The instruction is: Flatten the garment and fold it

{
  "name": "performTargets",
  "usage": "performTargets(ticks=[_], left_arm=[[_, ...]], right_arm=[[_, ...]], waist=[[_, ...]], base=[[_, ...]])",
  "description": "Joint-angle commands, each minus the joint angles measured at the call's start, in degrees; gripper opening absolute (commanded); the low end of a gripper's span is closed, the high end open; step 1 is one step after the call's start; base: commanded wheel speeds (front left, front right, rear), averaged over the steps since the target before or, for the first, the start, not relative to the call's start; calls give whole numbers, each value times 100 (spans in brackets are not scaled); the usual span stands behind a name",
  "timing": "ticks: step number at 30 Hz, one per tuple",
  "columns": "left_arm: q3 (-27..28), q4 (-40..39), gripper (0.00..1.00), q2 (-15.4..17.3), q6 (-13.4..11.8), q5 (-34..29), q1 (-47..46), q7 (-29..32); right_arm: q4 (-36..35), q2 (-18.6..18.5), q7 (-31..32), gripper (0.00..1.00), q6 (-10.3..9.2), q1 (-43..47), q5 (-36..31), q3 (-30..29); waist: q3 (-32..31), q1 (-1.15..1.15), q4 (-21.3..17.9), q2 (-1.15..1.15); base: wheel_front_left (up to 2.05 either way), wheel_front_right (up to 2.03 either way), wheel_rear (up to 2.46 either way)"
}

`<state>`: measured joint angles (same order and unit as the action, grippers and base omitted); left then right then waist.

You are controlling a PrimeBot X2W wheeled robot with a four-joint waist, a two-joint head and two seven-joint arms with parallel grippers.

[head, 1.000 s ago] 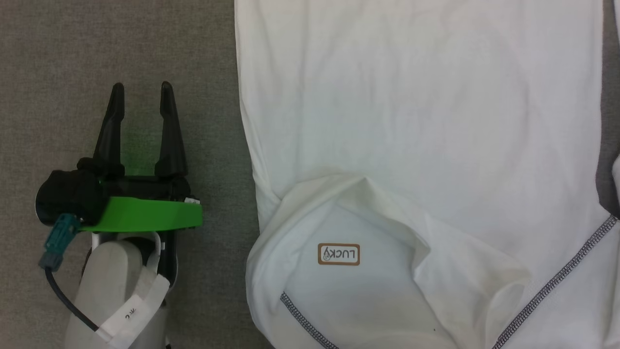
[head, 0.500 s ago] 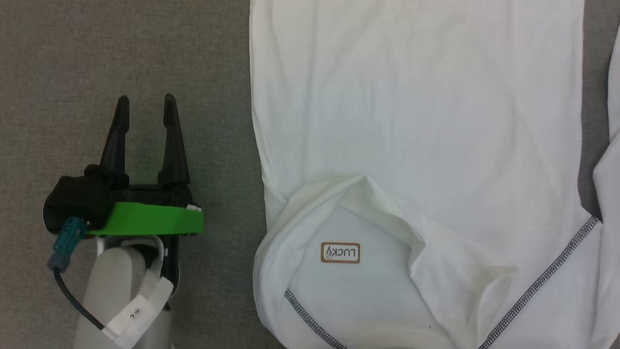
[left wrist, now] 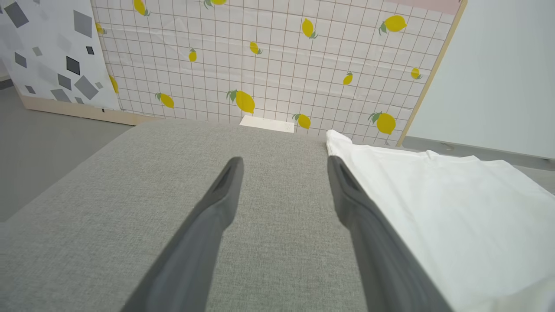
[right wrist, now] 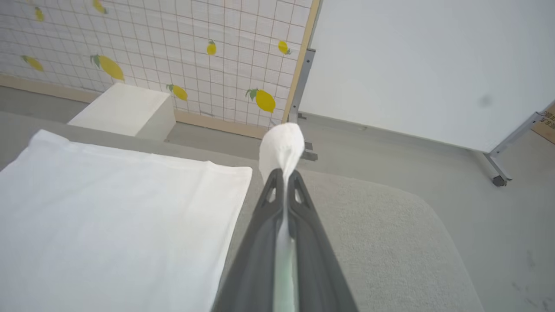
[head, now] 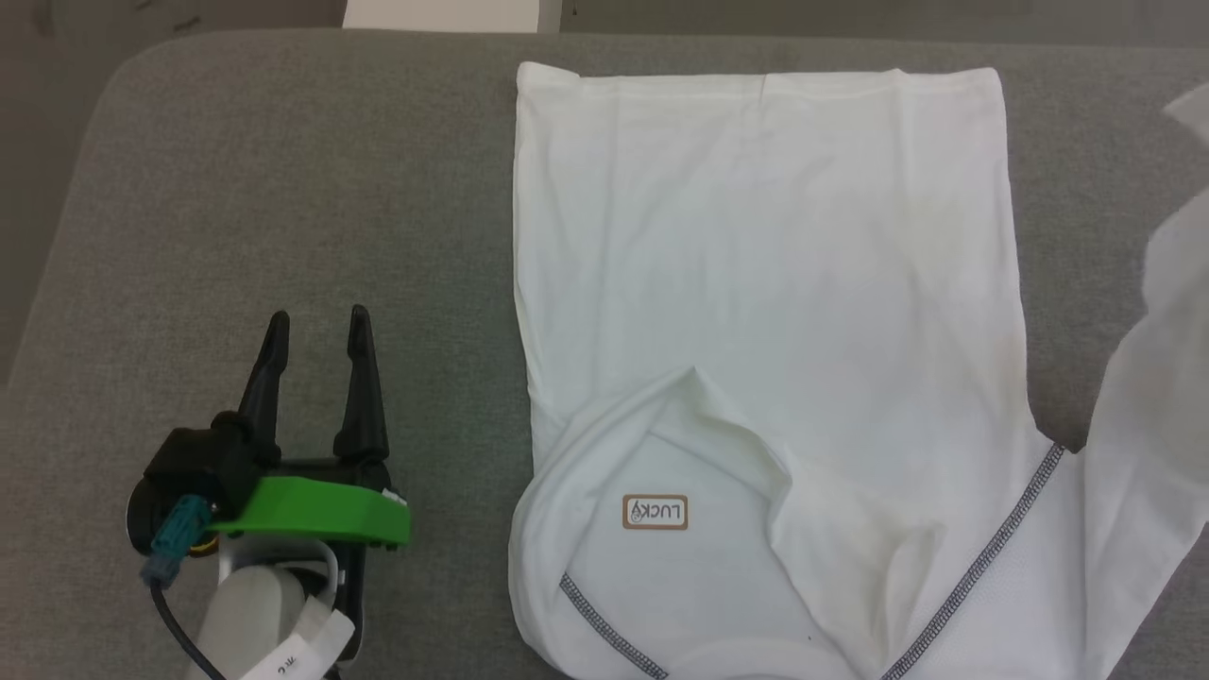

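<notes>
Currently garment (head: 756,236) lies mostly flat on grey cushion (head: 283,170), collar end bunched. L gripper (head: 318,321) jaws spread, beside it, holding nothing. R gripper (right wrist: 284,173) jaws pinching raised sleeve (right wrist: 282,145). Probable risk: thin pinch slips, or hard pull drags body, wrinkling it.

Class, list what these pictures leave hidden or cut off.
Head view: the shirt runs off the bottom edge, its sleeve off the right edge.
Right wrist view: the right gripper hides how much of the shirt it pinches.
Left wrist view: the box sits mostly behind the cushion.
</notes>
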<state>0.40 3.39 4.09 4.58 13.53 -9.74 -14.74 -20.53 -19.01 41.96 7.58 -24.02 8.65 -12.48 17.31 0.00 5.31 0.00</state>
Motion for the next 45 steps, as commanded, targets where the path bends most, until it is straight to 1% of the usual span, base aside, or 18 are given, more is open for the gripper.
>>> performTargets(ticks=[1,5,9,12,15,19,23,26,33,34,35,36,39,41,45], left_arm=[[-5,35,100,-23,43,45,121,-26],[0,101,100,-37,63,83,241,-26],[-17,119,100,-51,63,100,333,-26],[-45,102,100,-61,49,112,374,-26],[-74,99,100,-68,51,132,368,-26],[-116,107,100,-76,69,160,319,-26],[-116,125,100,-85,86,205,250,-26],[-104,131,100,-93,79,225,253,-26],[-59,128,100,-104,62,235,263,-26],[-52,133,100,-105,61,234,265,-26],[-49,136,100,-106,61,233,265,-26],[-46,140,100,-107,61,232,266,-26],[-23,152,100,-109,59,231,279,-26],[-6,167,100,-109,60,225,296,-26],[17,216,100,-65,70,208,310,-26]], right_arm=[[-270,89,132,0,-9,180,27,208],[-808,205,353,0,-9,458,85,1013],[-868,295,404,0,-9,500,138,2050],[-585,383,370,0,-9,435,188,2830],[-89,513,243,0,-9,355,292,3588],[666,645,84,0,-9,310,377,4390],[1394,704,-41,0,-9,359,506,4911],[1903,707,-127,0,-9,448,595,5164],[2670,703,-253,0,-9,614,762,5443],[2736,720,-272,20,-9,626,808,5463],[2754,737,-287,45,-9,632,849,5477],[2752,768,-311,100,-9,645,925,5461],[2608,899,-514,100,-9,686,1088,5209],[2410,1001,-763,100,-9,726,1148,4930],[1846,1191,-1445,100,-9,863,1148,4249]], waist=[[-458,0,45,0],[-629,0,91,0],[-739,0,118,0],[-774,0,136,0],[-771,0,187,0],[-711,0,273,0],[-631,0,341,0],[-590,0,347,0],[-560,0,257,0],[-567,0,225,0],[-573,0,202,0],[-585,0,168,0],[-625,0,67,0],[-657,0,-6,0],[-682,0,-184,0]], base=[[0,0,0],[0,0,0],[0,0,0],[0,0,0],[0,0,0],[0,0,0],[0,0,0],[0,0,0],[0,0,0],[0,0,0],[0,0,0],[0,0,0],[0,0,0],[0,0,0],[0,0,0]])
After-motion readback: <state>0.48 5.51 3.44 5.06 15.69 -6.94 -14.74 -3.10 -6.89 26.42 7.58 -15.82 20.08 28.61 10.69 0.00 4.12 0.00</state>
